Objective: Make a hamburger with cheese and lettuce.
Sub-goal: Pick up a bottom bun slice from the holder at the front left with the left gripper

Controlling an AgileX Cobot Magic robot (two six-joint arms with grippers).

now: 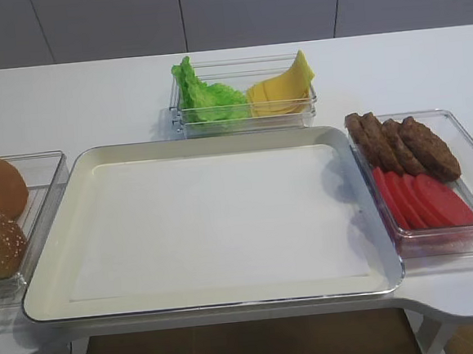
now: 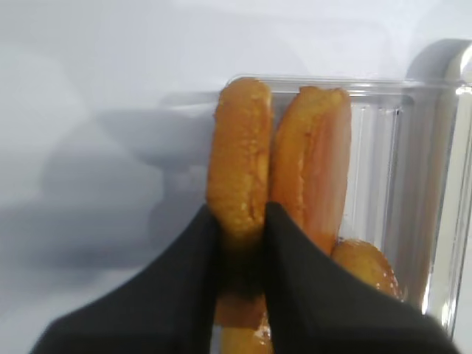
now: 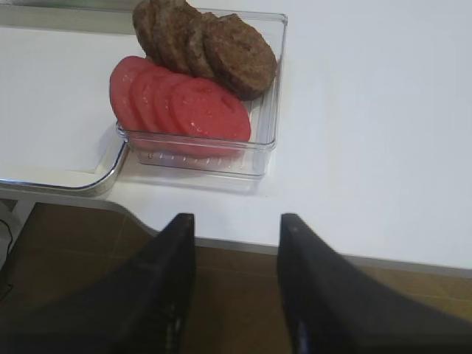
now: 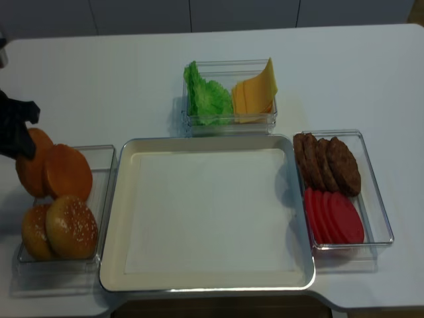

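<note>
Pinching the hamburger (image 2: 237,158) bun half edge-on, the left gripper (image 2: 240,243) clamps it.
Right gripper (image 3: 236,243) hangs with fingers apart.

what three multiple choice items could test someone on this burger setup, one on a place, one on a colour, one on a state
1. Where does the lettuce sit?
A. beside the cheese in one clear box
B. on the tray
C. with the patties

2. What colour are the slices in front of the meat patties?
A. green
B. red
C. white

3. What is the left tool doing?
A. hanging open
B. closed on nothing
C. gripping a bun half

Answers: 1 A, both share the back box. 2 B, the tomato slices are red. 3 C, the left wrist view shows both fingers pressed against the bun half.
</note>
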